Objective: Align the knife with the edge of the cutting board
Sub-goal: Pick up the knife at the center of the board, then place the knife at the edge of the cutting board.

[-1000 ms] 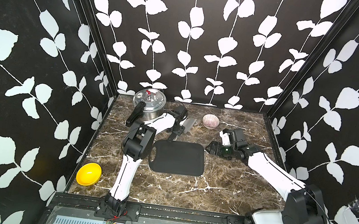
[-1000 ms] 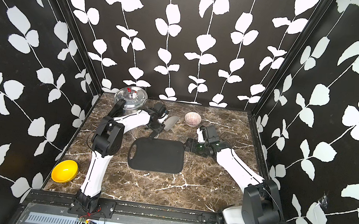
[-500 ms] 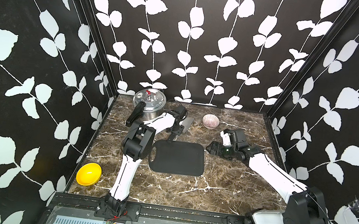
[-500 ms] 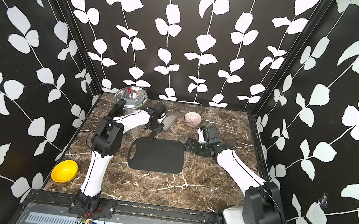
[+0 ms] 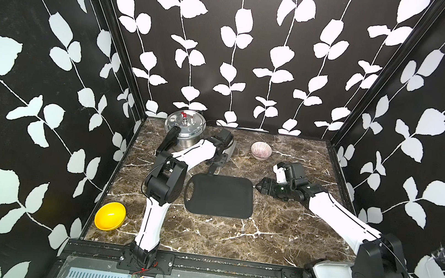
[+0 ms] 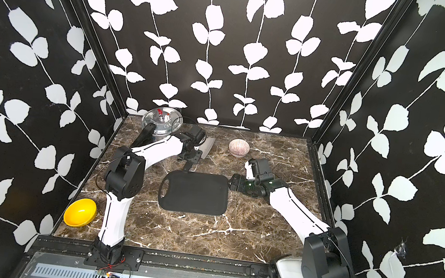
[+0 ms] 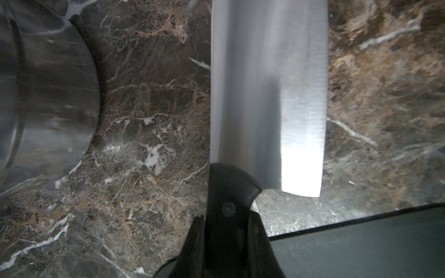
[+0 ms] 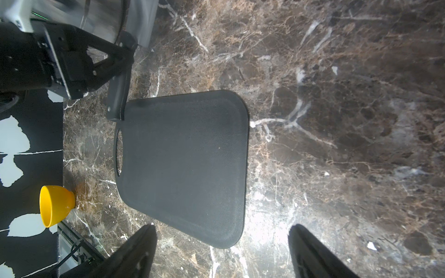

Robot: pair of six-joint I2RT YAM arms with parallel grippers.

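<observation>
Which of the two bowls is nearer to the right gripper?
The pale pink ribbed bowl, at the back just beyond the right gripper; the yellow bowl sits far off at the opposite front corner.

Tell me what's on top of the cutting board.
Only the knife's handle tip overlaps the cutting board's far edge by the slot; contact underneath is hidden. Rest is bare.

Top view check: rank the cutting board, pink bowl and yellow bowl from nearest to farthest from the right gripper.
1. cutting board, right beside the right gripper, on its left.
2. pink bowl, behind the gripper, toward the back.
3. yellow bowl, far front-left corner.
</observation>
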